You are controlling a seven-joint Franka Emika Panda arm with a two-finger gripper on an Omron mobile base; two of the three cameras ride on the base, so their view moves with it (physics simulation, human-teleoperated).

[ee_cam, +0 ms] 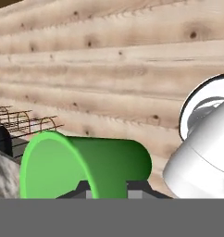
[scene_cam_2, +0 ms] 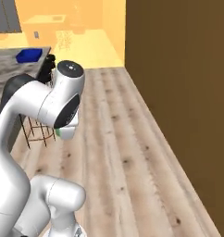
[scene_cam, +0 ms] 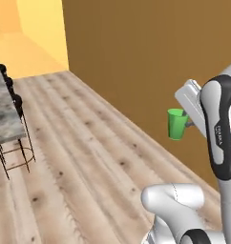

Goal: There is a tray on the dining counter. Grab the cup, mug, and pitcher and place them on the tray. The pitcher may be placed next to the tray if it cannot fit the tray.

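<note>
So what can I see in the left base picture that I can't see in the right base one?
Left base view: the whole green cup, upright in the air, gripped by the pincer in front of the brown wall. Right base view: the blue tray sitting on the dining counter; of the cup, just a green sliver peeks past the white arm. Both: the wooden floor, the brown wall, the counter with its black stools, and the arm.

Both base views look forward and down from behind the arm, sharing the plank floor (scene_cam: pixel 89 157) (and counter (scene_cam_2: pixel 21 69)); the hand view sits close above it.
</note>
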